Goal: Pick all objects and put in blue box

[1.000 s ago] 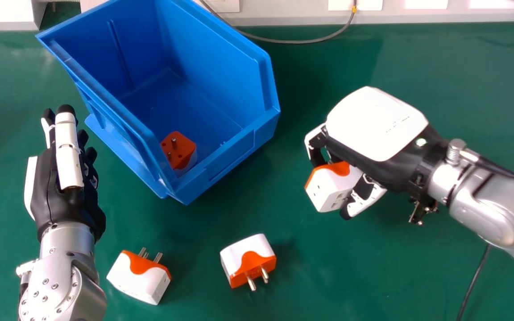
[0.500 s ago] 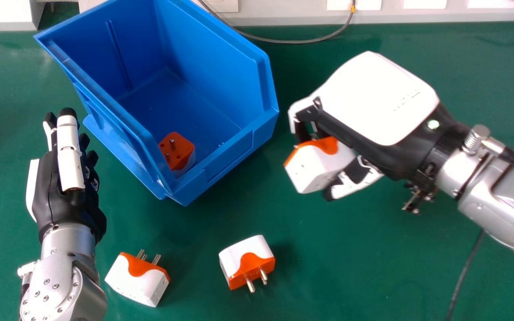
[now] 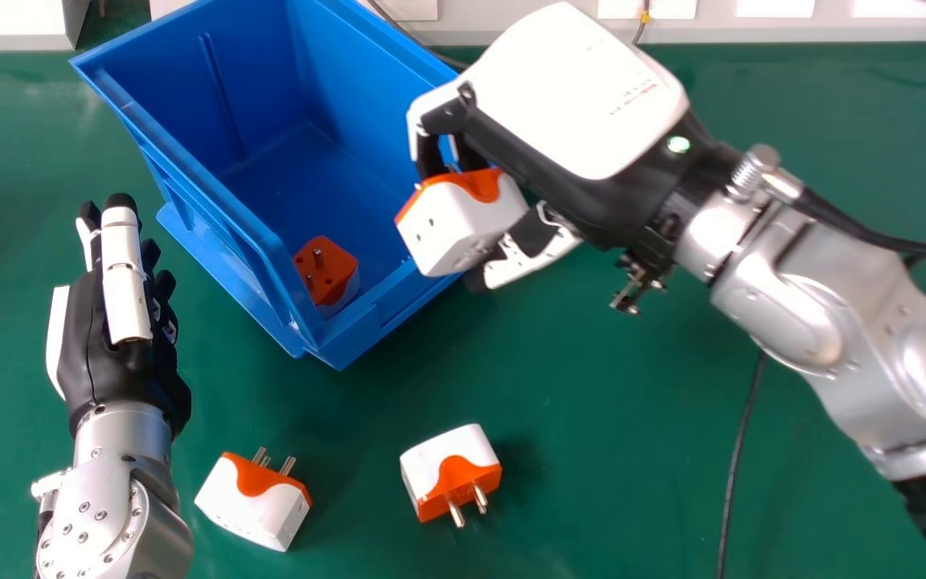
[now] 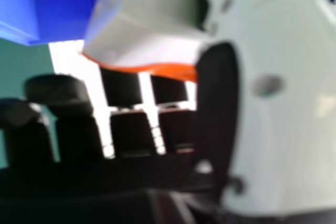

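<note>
My right hand [image 3: 567, 96] is curled round a white and orange plug adapter [image 3: 463, 221], held over the right wall of the blue box [image 3: 379, 318]. In the right hand view that adapter [image 4: 144, 40] lies between the thumb and fingers of my right hand [image 4: 268, 93]. Inside the box, near its front corner, rests another adapter [image 3: 325, 272]. Two more stand on the green table: one [image 3: 254, 500] with its pins pointing away, another [image 3: 451, 473] with pins toward the near edge. My left hand [image 3: 121, 322] is at the left, fingers straight, holding nothing.
The box's raised walls slant across the upper left of the table [image 3: 592, 450]. A white ledge [image 3: 752, 30] with a cable runs along the back. A dark cable [image 3: 740, 450] hangs below the right forearm.
My right hand has moved left and toward the back, carrying its adapter from beside the box to over its right wall. The left hand and the table's two adapters have kept their places.
</note>
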